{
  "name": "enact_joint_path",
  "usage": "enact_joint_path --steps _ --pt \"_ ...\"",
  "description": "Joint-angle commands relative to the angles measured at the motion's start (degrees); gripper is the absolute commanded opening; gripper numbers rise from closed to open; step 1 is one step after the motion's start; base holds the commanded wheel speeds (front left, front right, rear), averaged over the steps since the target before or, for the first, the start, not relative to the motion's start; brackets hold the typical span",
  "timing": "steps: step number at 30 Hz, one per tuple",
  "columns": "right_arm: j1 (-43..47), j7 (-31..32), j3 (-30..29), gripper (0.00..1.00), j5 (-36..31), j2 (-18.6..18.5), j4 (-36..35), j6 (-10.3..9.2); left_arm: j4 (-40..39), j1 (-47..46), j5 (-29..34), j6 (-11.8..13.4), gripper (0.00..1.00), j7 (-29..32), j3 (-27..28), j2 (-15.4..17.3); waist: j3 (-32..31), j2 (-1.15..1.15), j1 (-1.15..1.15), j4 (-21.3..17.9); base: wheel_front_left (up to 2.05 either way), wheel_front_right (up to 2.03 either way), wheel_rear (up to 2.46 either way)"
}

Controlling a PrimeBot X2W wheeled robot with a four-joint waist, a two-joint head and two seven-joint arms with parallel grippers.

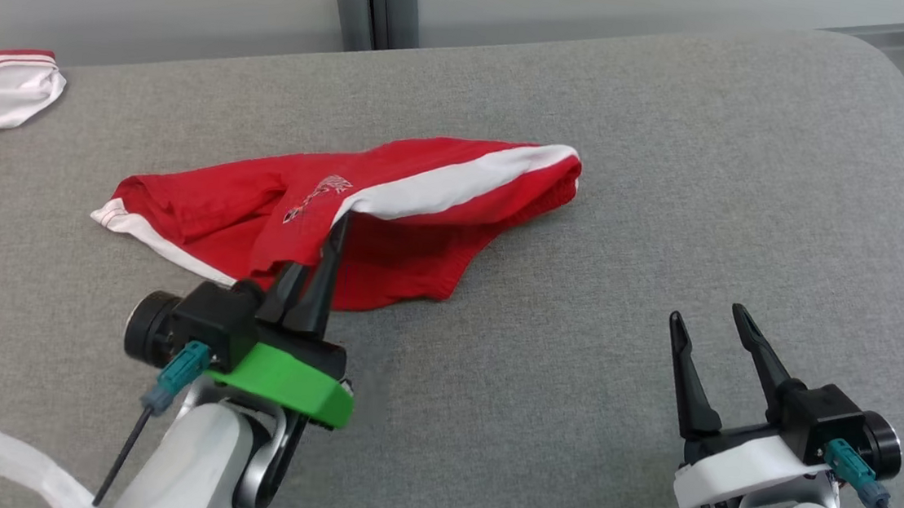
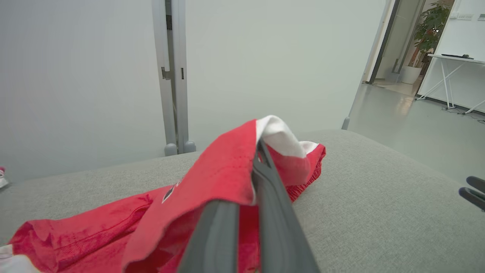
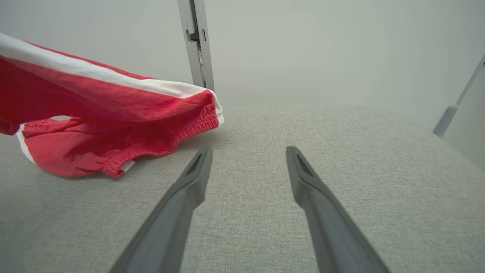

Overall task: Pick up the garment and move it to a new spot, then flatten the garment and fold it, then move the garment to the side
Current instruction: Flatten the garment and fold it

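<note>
Office-like interior: pale partition walls (image 2: 75, 76) joined by a metal post (image 2: 172, 76), glossy floor (image 2: 409, 125), white trestle desk (image 2: 454, 58), potted plant (image 2: 430, 26) beyond a doorway (image 2: 398, 45).

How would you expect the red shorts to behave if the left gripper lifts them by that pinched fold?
Probably floppy: the red shorts tent up at the left gripper while the rest sags onto the grey cushion. Likely light, since one pinch raises the fold. Trailing fabric may drag and bunch.
</note>
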Motion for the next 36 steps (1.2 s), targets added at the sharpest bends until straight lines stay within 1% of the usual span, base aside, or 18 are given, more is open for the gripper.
enact_joint_path --steps 1,4,5,7,12,18,23,24,25,26,31,36 --pt "0.75 -0.06 -0.03 1.00 0.47 -0.21 0.17 -0.06 -0.62 1.50 0.08 0.43 0.00 0.34 0.57 1.27 -1.57 0.00 0.00 0.81 0.00 0.00 0.00" --pt "1.30 -0.06 0.05 1.00 0.45 -0.21 0.39 -0.06 -1.20 4.20 -1.15 1.19 0.00 1.33 2.49 3.91 -2.29 0.00 0.00 0.88 0.00 0.00 0.00" --pt "1.42 -0.06 0.17 1.00 0.49 -0.21 0.34 -0.06 -0.56 6.02 -2.37 1.42 0.00 1.86 3.90 5.37 -2.43 0.00 0.00 0.76 0.00 0.00 0.00" --pt "1.51 -0.06 0.13 1.00 0.50 -0.21 0.13 -0.06 0.69 7.69 -2.62 1.33 0.00 2.44 4.78 7.20 -2.46 0.00 0.00 0.66 0.00 0.00 0.00" --pt "1.83 -0.06 -0.39 1.00 -0.08 -0.20 -0.13 -0.06 4.60 10.71 -4.27 0.34 0.00 3.98 5.55 10.04 -2.09 0.00 0.00 0.65 0.00 0.00 0.00" --pt "1.46 -0.06 -0.23 1.00 -0.25 -0.21 -0.18 -0.06 11.88 11.09 -4.76 -0.33 0.00 3.91 5.91 11.69 -1.67 0.00 0.00 0.62 0.00 0.00 0.00" --pt "1.32 -0.06 -0.19 1.00 -0.54 -0.21 -0.08 -0.06 16.69 10.25 -5.89 -0.33 0.00 2.63 6.78 10.86 -1.67 0.00 0.00 0.79 0.00 0.00 0.00" --pt "1.36 -0.06 -0.18 1.00 -0.61 -0.21 -0.02 -0.06 17.45 10.03 -6.13 -0.35 0.11 2.14 7.07 10.58 -1.75 0.00 0.00 0.85 0.00 0.00 0.00" --pt "1.40 -0.06 -0.17 1.00 -0.67 -0.21 0.02 -0.06 18.00 9.90 -6.34 -0.40 0.46 1.77 7.30 10.37 -1.82 0.00 0.00 0.90 0.00 0.00 0.00" --pt "1.46 -0.06 -0.15 1.00 -0.73 -0.21 0.06 -0.06 18.61 9.70 -6.48 -0.45 1.00 1.41 7.62 10.07 -1.93 0.00 0.00 0.99 0.00 0.00 0.00" --pt "1.88 -0.06 -0.53 1.00 -0.88 -0.21 0.17 -0.06 19.66 9.72 -7.26 -0.84 1.00 0.37 8.77 9.17 -2.71 0.00 0.00 1.83 0.00 0.00 0.00" --pt "2.52 -0.06 -0.61 1.00 -1.06 -0.21 0.21 -0.06 18.21 11.00 -7.20 -1.06 1.00 -0.09 10.21 8.64 -3.80 0.00 0.00 3.14 0.00 0.00 0.00"
